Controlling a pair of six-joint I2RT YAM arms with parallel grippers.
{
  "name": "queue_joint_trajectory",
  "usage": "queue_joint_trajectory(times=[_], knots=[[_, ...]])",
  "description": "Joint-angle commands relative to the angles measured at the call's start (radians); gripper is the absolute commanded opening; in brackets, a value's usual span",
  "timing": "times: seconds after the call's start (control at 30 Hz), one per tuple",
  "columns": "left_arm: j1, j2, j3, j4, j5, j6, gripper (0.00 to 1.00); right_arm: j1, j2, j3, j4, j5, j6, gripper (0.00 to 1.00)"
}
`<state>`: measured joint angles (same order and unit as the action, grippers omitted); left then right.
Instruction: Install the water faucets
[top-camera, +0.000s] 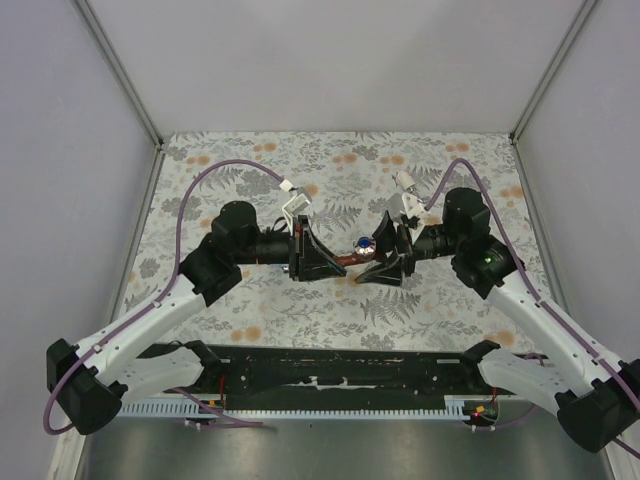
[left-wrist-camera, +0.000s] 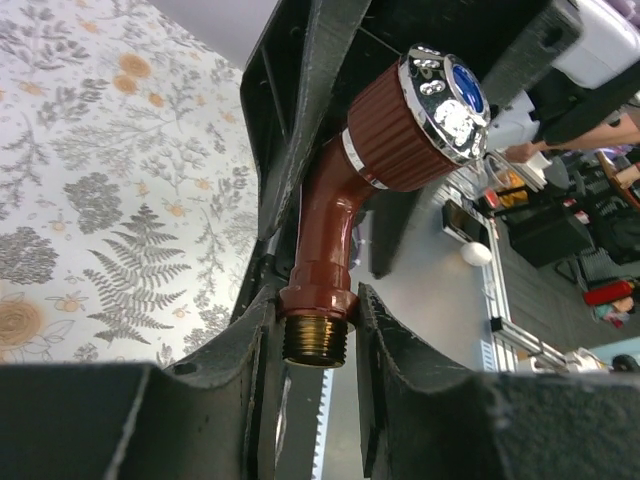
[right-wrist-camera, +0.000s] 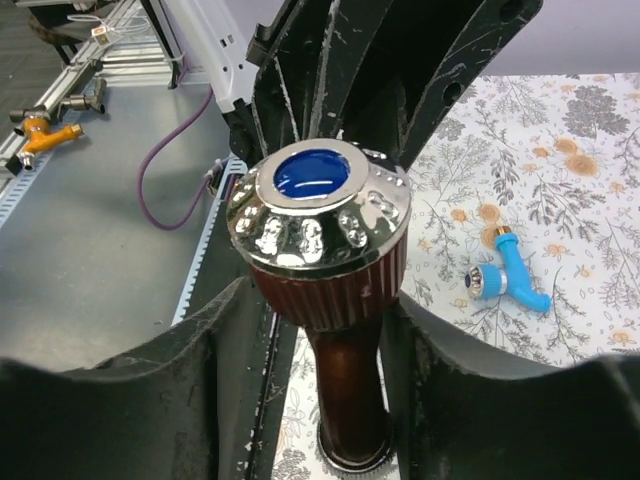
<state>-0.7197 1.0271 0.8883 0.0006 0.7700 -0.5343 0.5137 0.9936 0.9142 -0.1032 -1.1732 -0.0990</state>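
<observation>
Boxed-in cell: floral worktop, plain grey wall panels.
Worktop is covered by a cloth printed with grey ferns and orange flowers. The matte panels close it off at the back and both sides, and aluminium posts run along the back corners. Near edge has a black rail, a white slotted cable duct just below it, then bare grey sheet metal. Light is even and diffuse, with soft shadows. Wrist views look past the cell to a grey flat surface, aluminium extrusion framing and an out-of-focus cluttered area with a red item I can't identify.
</observation>
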Motion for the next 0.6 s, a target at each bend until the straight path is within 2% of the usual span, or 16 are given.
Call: queue_joint_trajectory(times=[0.0,0.07,0.1,0.13,0.2,0.27,0.37,0.47,0.57], knots=[[0.002,-0.009,0.046,0.032,0.019,-0.036,0.02,0.019,0.013,0.048,0.043,0.015,-0.008,0.48],[0.002,-0.018,0.040,0.029,0.008,-0.024,0.02,0.019,0.013,0.038,0.053,0.033,0.005,0.26],[0.002,-0.030,0.034,0.022,-0.004,-0.004,0.03,0.017,0.010,0.034,0.063,0.046,0.021,0.11],[0.002,-0.044,0.023,0.024,-0.018,0.011,0.06,0.019,0.008,0.029,0.074,0.052,0.034,0.00],[0.000,-0.083,-0.005,0.030,-0.064,0.060,0.19,0.019,0.011,0.028,0.085,0.056,0.064,0.00],[0.002,-0.130,-0.044,0.055,-0.104,0.126,0.36,0.019,0.010,0.022,0.095,0.056,0.097,0.00],[0.002,-0.211,-0.118,0.117,-0.156,0.203,0.60,0.019,0.005,-0.012,0.213,0.061,0.209,0.00],[0.002,-0.257,-0.175,0.170,-0.181,0.256,0.71,0.019,0.005,-0.032,0.290,0.047,0.304,0.00],[0.002,-0.272,-0.196,0.217,-0.153,0.272,0.72,0.020,-0.001,-0.041,0.297,0.052,0.320,0.00]])
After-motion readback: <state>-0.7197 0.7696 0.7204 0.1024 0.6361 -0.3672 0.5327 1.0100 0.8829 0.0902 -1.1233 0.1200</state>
